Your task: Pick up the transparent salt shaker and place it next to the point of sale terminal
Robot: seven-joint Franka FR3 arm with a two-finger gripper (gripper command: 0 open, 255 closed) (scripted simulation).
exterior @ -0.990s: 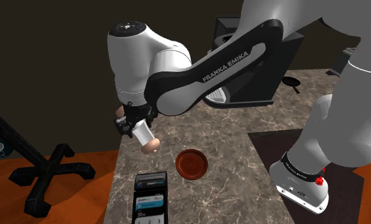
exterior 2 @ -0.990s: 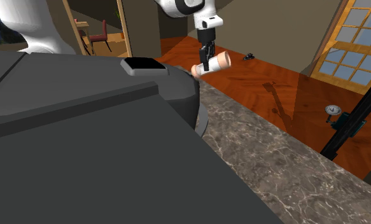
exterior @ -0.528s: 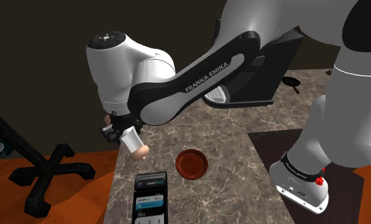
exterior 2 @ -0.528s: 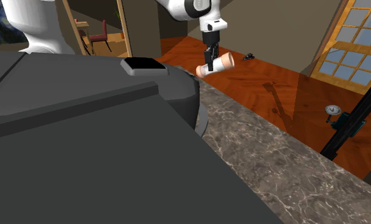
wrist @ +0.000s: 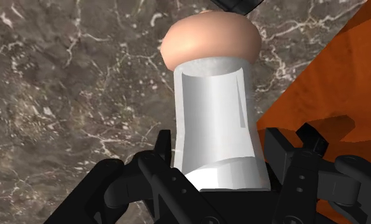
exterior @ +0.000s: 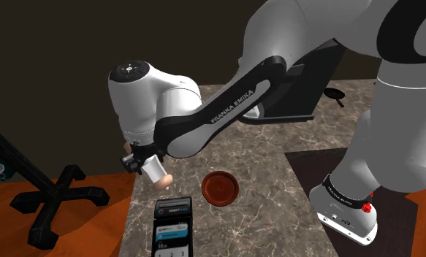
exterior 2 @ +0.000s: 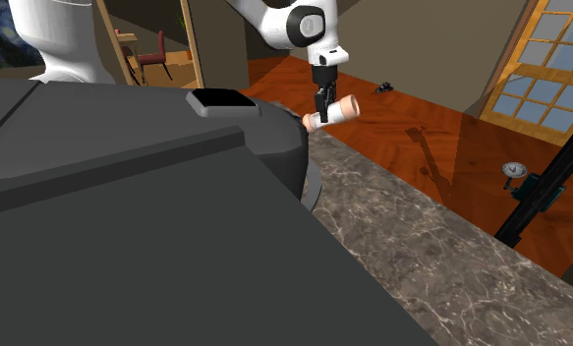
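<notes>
The salt shaker (wrist: pixel 216 121) has a clear whitish body and a peach rounded cap. My gripper (wrist: pixel 217 167) is shut on its body, the cap pointing away from the hand. In the shoulder view the shaker (exterior: pixel 158 174) hangs tilted in the gripper (exterior: pixel 144 162) just above the marble counter's edge at that view's left, slightly above and left of the point of sale terminal (exterior: pixel 171 230). In the second exterior view the shaker (exterior 2: pixel 331 110) hangs tilted under the gripper (exterior 2: pixel 319 103), over the far end of the counter.
A brown-red round dish (exterior: pixel 220 188) lies on the marble counter (exterior: pixel 262 168) beside the terminal. A dark appliance (exterior: pixel 299 84) stands at the back. A black tripod (exterior: pixel 50 193) stands on the orange floor past the counter's edge. A dark machine (exterior 2: pixel 127 216) blocks the second exterior view's left.
The gripper with the shaker has moved toward the shoulder view's left and come down closer to the counter edge near the terminal. The grip has stayed the same.
</notes>
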